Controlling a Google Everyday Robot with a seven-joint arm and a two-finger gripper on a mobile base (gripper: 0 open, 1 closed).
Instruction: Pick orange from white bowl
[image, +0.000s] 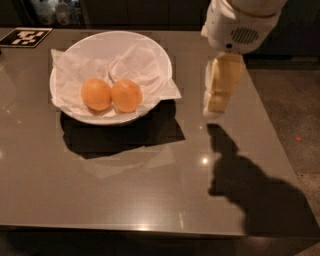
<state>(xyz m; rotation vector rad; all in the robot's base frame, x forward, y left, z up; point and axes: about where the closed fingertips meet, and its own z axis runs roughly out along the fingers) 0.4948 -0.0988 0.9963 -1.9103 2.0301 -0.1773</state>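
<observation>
Two near-identical oranges lie side by side in the white bowl (148, 44), on crumpled white paper: one on the left (96, 94) and one on the right (126, 95), touching each other. The bowl stands on the far left part of the dark table (150, 190). My gripper (216, 104) hangs cream-coloured below the white arm housing (235, 25), pointing down over the table. It is to the right of the bowl, apart from it, and holds nothing that I can see.
A black-and-white marker tag (25, 37) lies at the table's far left corner. The table's right edge runs just right of the gripper, with grey floor (295, 115) beyond. The arm's shadow falls on the table's near right part.
</observation>
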